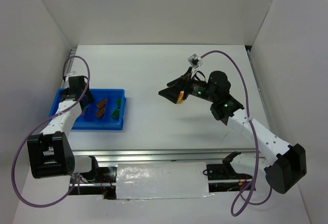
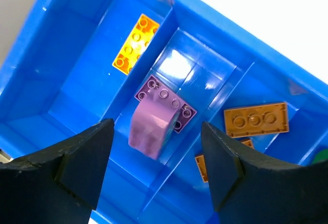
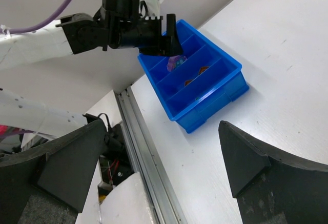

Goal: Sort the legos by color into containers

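The blue tray point(image 1: 115, 124) sits at the left of the table, split into narrow compartments. In the left wrist view a yellow lego point(image 2: 136, 44) lies in one compartment. A purple lego point(image 2: 152, 124) lies in the one beside it. Orange-brown legos point(image 2: 256, 119) lie in the third, and a green lego point(image 2: 322, 156) shows at the edge. My left gripper point(image 2: 156, 167) is open and empty just above the purple lego; it also shows in the top view point(image 1: 86, 100). My right gripper point(image 1: 169, 93) is open and empty, raised over mid-table.
The right wrist view shows the tray point(image 3: 225, 88) with the left arm point(image 3: 133, 26) over it, and the metal rail point(image 3: 148, 167) at the table's near edge. White walls stand on three sides. Purple cables loop beside both arms.
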You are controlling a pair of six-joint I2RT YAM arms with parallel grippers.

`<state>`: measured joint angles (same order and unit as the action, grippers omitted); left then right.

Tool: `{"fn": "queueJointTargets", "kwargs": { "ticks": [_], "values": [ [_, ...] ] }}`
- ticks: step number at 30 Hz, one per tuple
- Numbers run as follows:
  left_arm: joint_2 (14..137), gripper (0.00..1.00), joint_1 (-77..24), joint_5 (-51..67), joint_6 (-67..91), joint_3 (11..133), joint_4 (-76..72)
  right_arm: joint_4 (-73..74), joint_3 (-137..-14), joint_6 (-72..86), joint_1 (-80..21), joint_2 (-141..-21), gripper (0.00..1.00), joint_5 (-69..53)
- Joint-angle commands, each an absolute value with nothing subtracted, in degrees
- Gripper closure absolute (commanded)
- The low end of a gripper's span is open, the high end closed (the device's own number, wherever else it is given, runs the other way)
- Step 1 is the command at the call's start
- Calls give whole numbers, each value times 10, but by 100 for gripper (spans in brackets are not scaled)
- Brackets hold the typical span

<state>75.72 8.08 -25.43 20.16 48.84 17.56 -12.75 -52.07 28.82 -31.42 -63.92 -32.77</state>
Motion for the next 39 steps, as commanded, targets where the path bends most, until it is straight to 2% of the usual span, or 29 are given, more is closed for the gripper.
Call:
{"fn": "queueJointTargets", "kwargs": {
  "ticks": [1,3,5,6,13,16,20,23,30,39],
  "values": [
    [716,18,84,-260,215,511,181,-135,-537,278,-318,-645,0,-330],
    [694,17,84,-258,219,520,189,-127,-540,274,-318,-658,0,-316],
    [679,4,84,-249,237,540,212,-95,-550,270,-315,-683,0,-286],
    [669,0,84,-237,240,548,222,-74,-577,267,-312,-699,0,-277],
    [643,0,84,-104,334,634,333,100,-695,243,-307,-848,0,-123],
    [602,0,84,-42,340,599,314,196,-756,236,-305,-915,0,-54],
    [511,0,83,53,317,517,217,280,-845,215,-302,-1006,0,23],
    [473,0,80,112,296,468,186,312,-872,185,-287,-1056,0,26],
    [490,0,33,111,272,483,205,347,-891,218,-253,-1106,0,4],
    [495,1,14,112,268,488,210,292,-804,291,-262,-1102,3,-1]
  ]
}}
